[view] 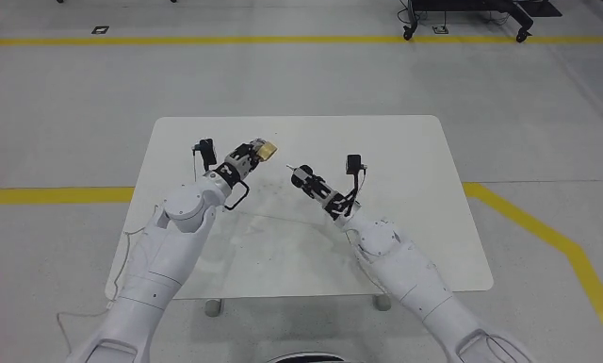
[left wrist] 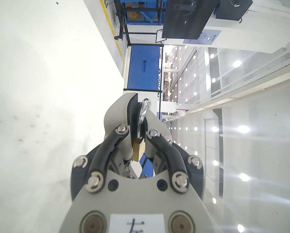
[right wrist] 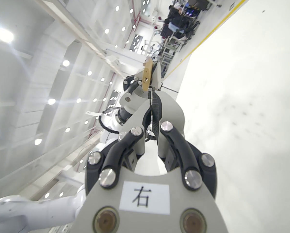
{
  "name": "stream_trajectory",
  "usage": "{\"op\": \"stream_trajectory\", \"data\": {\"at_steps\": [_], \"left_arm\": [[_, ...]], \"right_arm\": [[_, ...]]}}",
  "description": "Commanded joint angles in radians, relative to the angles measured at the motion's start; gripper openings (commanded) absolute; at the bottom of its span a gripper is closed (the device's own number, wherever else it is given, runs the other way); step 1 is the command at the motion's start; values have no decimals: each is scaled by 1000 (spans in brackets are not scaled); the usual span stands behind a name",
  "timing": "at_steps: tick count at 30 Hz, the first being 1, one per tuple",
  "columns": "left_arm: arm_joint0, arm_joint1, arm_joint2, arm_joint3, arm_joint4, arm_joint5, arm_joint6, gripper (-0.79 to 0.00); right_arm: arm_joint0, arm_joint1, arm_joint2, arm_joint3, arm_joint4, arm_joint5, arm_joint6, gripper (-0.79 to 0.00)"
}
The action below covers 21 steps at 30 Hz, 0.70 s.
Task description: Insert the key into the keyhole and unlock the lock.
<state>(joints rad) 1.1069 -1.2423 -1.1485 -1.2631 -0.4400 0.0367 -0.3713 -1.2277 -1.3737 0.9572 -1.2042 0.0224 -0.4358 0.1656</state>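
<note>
Item: brass lock (view: 268, 151), silver shackle, was held above the white table (view: 405, 156) toward its far left part; it was clamped by the left gripper (view: 254, 156), whose fingers were closed on the shackle and the upper body, as was seen in the left wrist view, where the brass body (left wrist: 137, 150) lay between the finger links and the shackle (left wrist: 145, 106) stood out past the pads. Item: key (view: 289, 165), thin and metal, was pinched in the right gripper (view: 300, 174), whose fingers were pressed together on it, with only a short tip left projecting; the tip was pointed toward the lock and was seen from above just beside it, a small gap being left between them. In the right wrist view the lock (right wrist: 147, 73) was found directly ahead of the closed right gripper (right wrist: 154, 93), with its keyhole face turned toward that gripper; whether the key touched the lock could not be told from that view. Both arms were raised above the tabletop, converged near the table's middle.
</note>
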Motion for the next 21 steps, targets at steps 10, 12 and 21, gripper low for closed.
{"op": "stream_trajectory", "data": {"at_steps": [10, 12, 21], "left_arm": [[8, -1, 2, -6, 0, 0, 6, -785], [16, -4, 9, -27, -5, 1, 13, -785], [2, -24, 54, -18, 25, -27, 84, -785]], "right_arm": [[-29, 8, 15, -63, -47, 58, -6, -785], [-39, 5, 12, -73, -28, 59, -8, -785], [-51, -11, 6, -81, -36, 38, -124, -785]]}}
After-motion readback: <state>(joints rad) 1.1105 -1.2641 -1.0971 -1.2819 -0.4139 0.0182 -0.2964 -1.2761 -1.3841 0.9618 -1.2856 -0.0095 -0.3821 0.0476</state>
